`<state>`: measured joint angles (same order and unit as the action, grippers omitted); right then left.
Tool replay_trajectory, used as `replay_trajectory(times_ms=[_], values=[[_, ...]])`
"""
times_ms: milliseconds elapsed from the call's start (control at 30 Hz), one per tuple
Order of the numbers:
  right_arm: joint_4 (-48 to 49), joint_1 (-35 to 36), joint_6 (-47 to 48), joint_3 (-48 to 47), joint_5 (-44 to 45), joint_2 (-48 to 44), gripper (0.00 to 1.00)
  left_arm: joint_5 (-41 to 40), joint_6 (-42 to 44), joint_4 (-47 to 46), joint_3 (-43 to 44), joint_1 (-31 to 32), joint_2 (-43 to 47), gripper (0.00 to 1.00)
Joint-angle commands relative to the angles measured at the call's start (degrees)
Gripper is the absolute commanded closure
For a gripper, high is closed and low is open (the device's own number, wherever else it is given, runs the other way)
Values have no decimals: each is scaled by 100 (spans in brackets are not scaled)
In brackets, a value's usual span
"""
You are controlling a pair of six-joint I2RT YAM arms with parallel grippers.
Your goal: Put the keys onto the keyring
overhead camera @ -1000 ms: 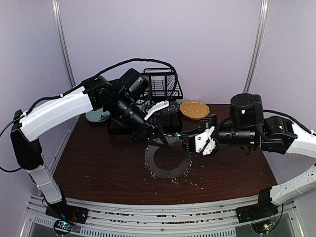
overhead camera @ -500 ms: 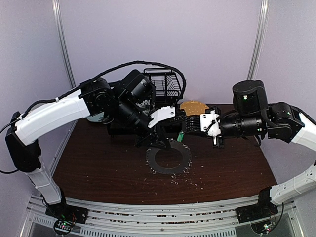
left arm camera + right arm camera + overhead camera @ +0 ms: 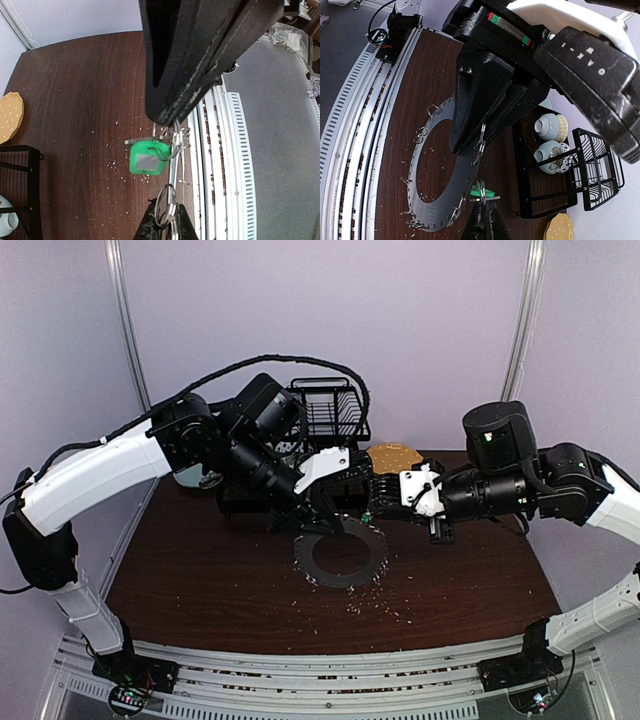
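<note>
The keyring [image 3: 318,570], a flat dark grey disc fringed with wire loops, is tilted, its far rim lifted off the table. My left gripper [image 3: 322,523] is shut on that rim; in the left wrist view the keyring [image 3: 173,177] shows edge-on between the left gripper's [image 3: 165,212] tips. My right gripper [image 3: 372,502] is shut on a silvery wire loop at the rim. The green-headed key [image 3: 367,514] hangs on that loop, key [image 3: 145,159] head down, just below the right gripper [image 3: 167,120]. In the right wrist view, the key [image 3: 489,192] lies across the right gripper [image 3: 483,203] beside the keyring [image 3: 440,213].
A black wire rack [image 3: 330,410] and a yellow dotted plate [image 3: 393,460] stand at the back. Four bowls [image 3: 551,127] sit on a black tray beside the rack. Pale crumbs [image 3: 375,600] litter the brown table. Slotted metal rails [image 3: 320,680] run along the near edge.
My right gripper has turned but barely moved from beside the left gripper's tips, the green key going with it. The left arm shifted slightly. Both stay shut.
</note>
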<state>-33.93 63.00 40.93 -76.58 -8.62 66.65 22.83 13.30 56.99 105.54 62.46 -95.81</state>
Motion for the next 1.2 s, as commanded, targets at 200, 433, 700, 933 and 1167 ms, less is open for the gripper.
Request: replay_trajectory(times_ms=[200, 433, 700, 933, 1167], values=[[-85, 22, -188, -69, -210, 66, 100, -53, -81, -324, 125, -14, 73, 100], [-82, 45, -164, -11, -149, 116, 100, -29, -95, -336, 142, -14, 73, 100], [-80, 60, -94, 46, -263, 78, 100, -27, -78, -355, 166, -14, 82, 100], [70, 49, -113, 144, -526, -171, 100, -174, -75, -328, 116, -14, 85, 100], [212, 46, -691, 275, -214, -110, 100, -1009, -87, -554, -6, 218, 235, 100]])
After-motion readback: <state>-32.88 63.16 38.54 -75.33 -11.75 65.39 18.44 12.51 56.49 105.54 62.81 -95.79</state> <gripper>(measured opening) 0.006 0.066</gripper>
